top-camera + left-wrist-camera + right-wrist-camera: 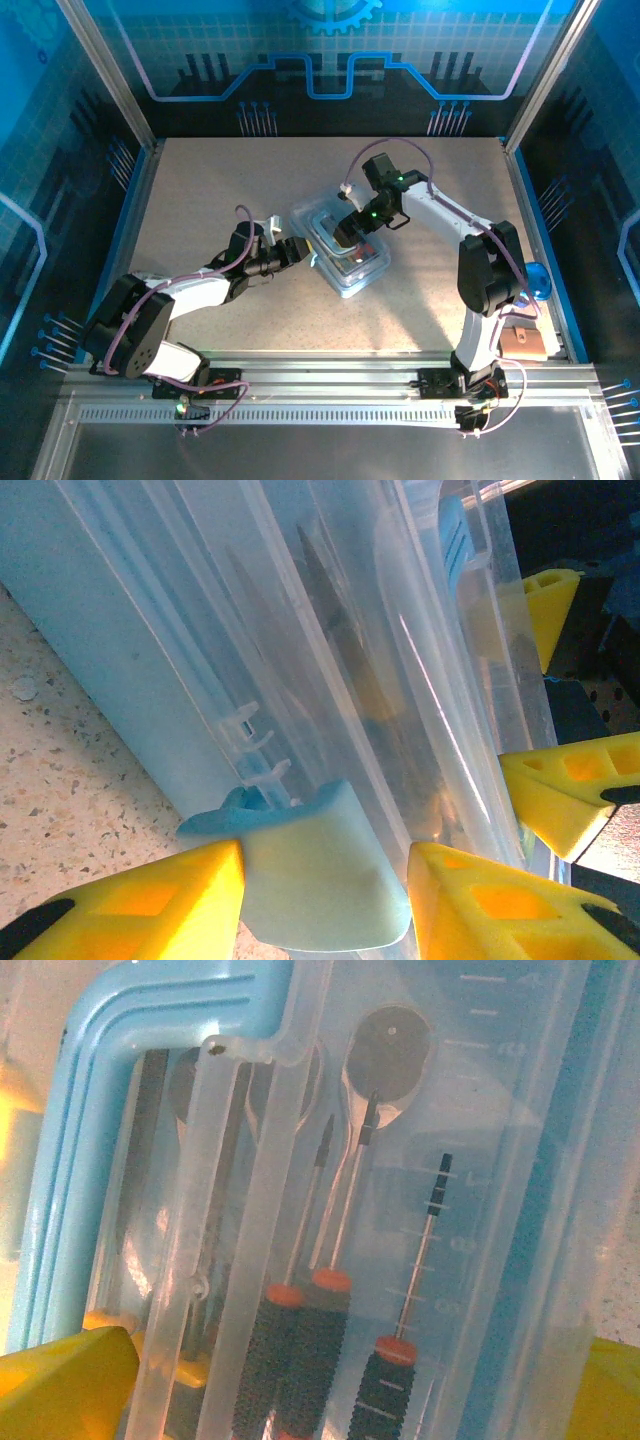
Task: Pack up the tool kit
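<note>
The tool kit (350,258), a pale-blue translucent box under a clear lid, lies mid-table. My left gripper (298,250) is at its left side. In the left wrist view the yellow fingers (180,890) are on both sides of the box's pale-blue latch (320,880), and the left gripper (325,875) is part open around it. My right gripper (350,232) hovers open just over the lid (250,1160). Its yellow fingertips (60,1380) stand wide apart around the right gripper's (340,1390) gap. Through the lid I see three screwdrivers (300,1350) with black knurled handles and a bit of the yellow pliers (188,1370).
A blue round object (537,280) and a tan block (522,343) sit by the right arm's base. Enclosure walls ring the speckled table (220,180). Metal rails (330,385) run along the near edge.
</note>
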Motion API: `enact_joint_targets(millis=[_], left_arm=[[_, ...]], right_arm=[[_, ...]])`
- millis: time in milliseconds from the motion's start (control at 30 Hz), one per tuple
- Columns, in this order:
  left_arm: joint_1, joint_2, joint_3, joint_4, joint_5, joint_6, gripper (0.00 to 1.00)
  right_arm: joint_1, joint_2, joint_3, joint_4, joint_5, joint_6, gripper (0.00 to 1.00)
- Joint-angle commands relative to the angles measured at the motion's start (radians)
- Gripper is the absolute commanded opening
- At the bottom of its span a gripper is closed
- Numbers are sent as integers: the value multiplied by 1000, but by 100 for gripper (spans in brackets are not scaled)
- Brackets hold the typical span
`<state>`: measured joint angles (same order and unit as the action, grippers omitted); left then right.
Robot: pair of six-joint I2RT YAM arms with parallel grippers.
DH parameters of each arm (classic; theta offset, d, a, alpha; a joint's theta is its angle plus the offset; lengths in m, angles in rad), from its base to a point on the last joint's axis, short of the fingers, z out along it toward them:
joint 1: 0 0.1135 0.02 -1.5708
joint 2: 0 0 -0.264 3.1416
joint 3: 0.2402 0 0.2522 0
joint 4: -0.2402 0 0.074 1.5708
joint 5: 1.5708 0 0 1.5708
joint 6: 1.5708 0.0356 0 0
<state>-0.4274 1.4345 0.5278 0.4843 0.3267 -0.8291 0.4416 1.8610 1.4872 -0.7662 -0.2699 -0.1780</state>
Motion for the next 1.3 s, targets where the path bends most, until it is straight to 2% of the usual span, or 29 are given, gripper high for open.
enact_joint_targets(millis=[0, 300, 500, 1267], left_arm=[[-1, -20, -3, 32, 5, 8, 47], [-3, -6, -21, 69, 6, -13, 47], [-3, 4, -26, 87, 11, -21, 43], [-5, 54, -32, 145, 21, -44, 42]], right_arm=[[29, 83, -50, -154, 15, -57, 100], [30, 88, -47, -157, 14, -58, 100], [31, 89, -47, -159, 14, -58, 100], [30, 95, -42, -163, 13, -60, 100]])
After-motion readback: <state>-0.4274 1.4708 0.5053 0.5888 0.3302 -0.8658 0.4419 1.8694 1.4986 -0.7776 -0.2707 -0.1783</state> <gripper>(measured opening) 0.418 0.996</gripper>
